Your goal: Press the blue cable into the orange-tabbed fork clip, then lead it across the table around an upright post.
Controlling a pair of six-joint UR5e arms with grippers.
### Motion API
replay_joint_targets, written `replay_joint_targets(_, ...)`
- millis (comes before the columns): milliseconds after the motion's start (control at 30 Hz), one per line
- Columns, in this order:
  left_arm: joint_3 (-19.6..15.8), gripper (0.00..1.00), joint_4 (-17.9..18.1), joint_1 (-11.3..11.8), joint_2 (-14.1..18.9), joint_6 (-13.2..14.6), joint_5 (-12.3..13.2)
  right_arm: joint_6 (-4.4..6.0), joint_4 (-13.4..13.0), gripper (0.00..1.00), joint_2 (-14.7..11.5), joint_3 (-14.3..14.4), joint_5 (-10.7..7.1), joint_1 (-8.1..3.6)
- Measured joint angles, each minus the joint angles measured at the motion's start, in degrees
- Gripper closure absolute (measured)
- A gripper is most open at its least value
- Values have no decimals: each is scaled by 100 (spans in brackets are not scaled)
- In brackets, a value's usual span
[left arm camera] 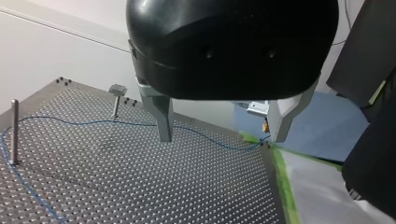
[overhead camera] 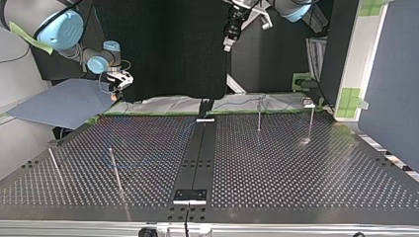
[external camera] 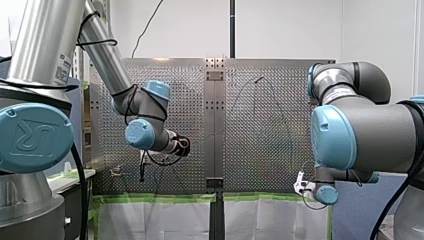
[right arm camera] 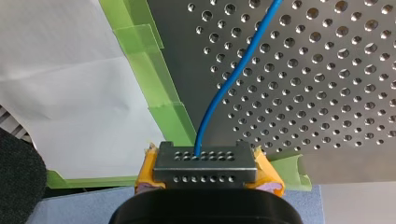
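The blue cable (right arm camera: 233, 74) runs over the perforated table (right arm camera: 327, 93) and ends in a grey perforated block (right arm camera: 205, 165) that sits between the yellow pads (right arm camera: 148, 173) of my right gripper (right arm camera: 205, 179), which is shut on it at the table's taped corner. In the left wrist view the cable (left arm camera: 84, 122) snakes across the table past an upright post (left arm camera: 14, 131) and a post with a flat grey head (left arm camera: 116, 99). My left gripper (left arm camera: 224, 133) hangs open well above the table, metal fingers (left arm camera: 162, 116) wide apart and nothing between them. No orange tab shows.
Green tape (right arm camera: 161, 93) and white sheeting border the table's edge. Two more thin posts (overhead camera: 258, 117) stand at the top view's far right, and a dark centre strip (overhead camera: 200, 153) splits the table. A blue board (overhead camera: 64, 103) lies beyond the table, beside my right gripper (overhead camera: 120, 81).
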Motion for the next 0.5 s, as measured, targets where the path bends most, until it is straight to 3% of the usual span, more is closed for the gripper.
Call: replay_joint_targets(500, -1, 0, 745, 155, -14, 269, 7, 13, 24, 100, -3, 0, -50, 3)
